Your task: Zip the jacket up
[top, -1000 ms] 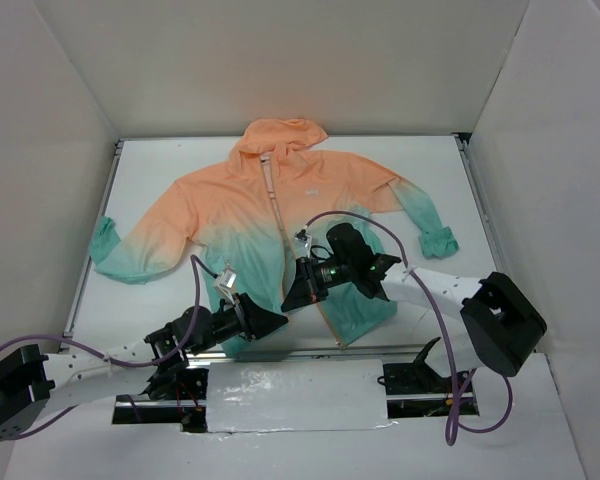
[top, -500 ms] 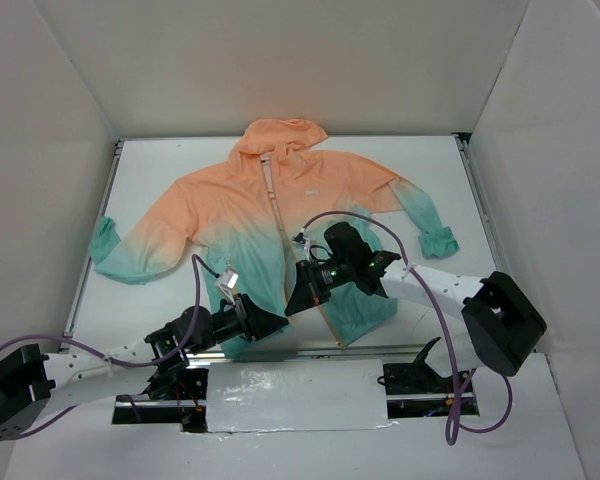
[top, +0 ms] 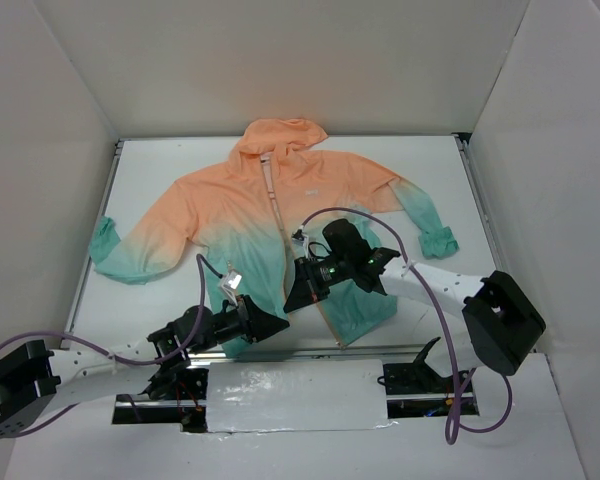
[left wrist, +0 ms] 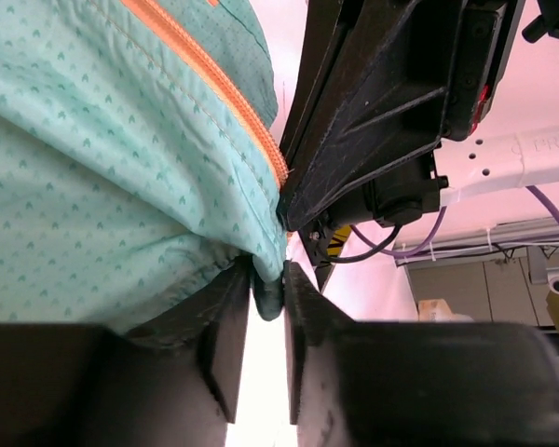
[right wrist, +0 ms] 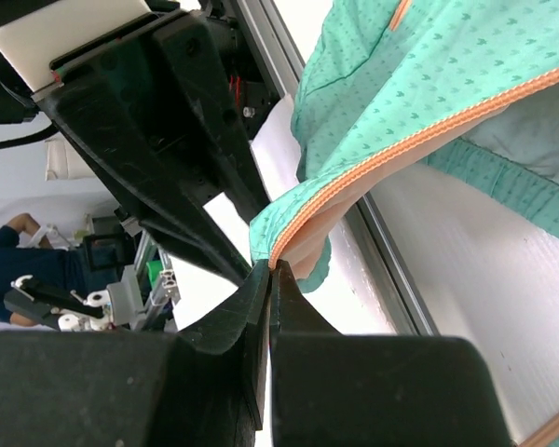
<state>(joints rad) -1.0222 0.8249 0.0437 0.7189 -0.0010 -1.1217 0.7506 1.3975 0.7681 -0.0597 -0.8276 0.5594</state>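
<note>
The jacket lies spread on the table, hood at 12 o'clock, hem at 6. Within 1 second the right gripper, clamped on the orange zipper edge, hardly moves. The left gripper barely shifts, closing on that hem. Zipper ends seem unjoined yet.

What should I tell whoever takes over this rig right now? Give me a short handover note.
Left gripper: closing on the teal hem beside the orange zipper.
Right gripper: shut on a zipper edge at the hem, close by.
Jacket: flat on the table, hood far, hem near the arm bases.
Done: right grip at the hem.
To do: the lower front looks open; join the ends and zip up.
</note>
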